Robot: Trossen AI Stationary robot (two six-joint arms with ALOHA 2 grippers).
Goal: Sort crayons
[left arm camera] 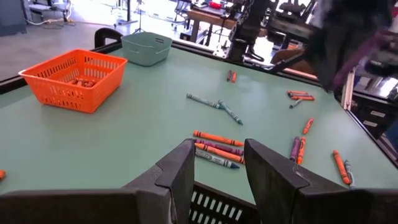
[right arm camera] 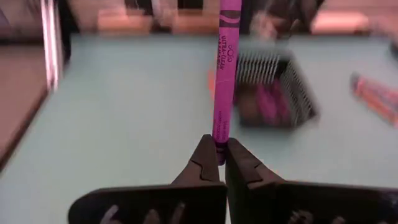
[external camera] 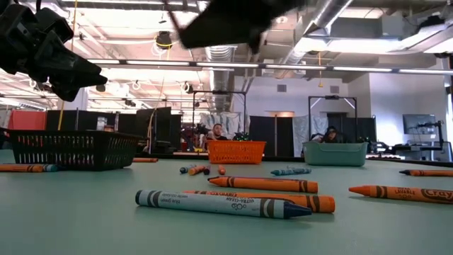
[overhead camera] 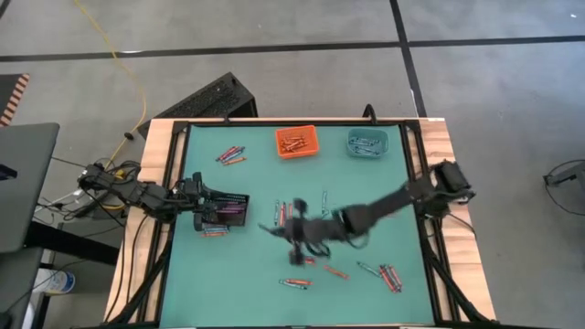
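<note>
Crayons lie scattered on the green mat: a blue-teal one [external camera: 212,203] and orange ones [external camera: 262,184] near the front, and more [overhead camera: 230,156] at the far left. My right gripper [right arm camera: 219,152] hangs over the mat's middle [overhead camera: 288,228], shut on a purple-pink crayon [right arm camera: 224,74]. The black bin [overhead camera: 224,209] stands on the mat at the left with purple crayons inside. My left gripper [left arm camera: 217,149] stays open just above that bin's left rim [overhead camera: 199,199], nothing between its fingers. My right gripper pinches one end of the purple-pink crayon [right arm camera: 219,134] between its two fingertips. The fingers come from the table's right, slanting a little downward. The crayon sticks straight out ahead of them, along their line, toward the black bin [right arm camera: 273,93], lifted clear of the mat.
An orange bin [overhead camera: 295,143] with orange crayons and a teal bin [overhead camera: 366,143] stand at the mat's far edge. Loose crayons lie near the front right [overhead camera: 391,277] and front middle [overhead camera: 294,282]. People sit in the room beyond the table.
</note>
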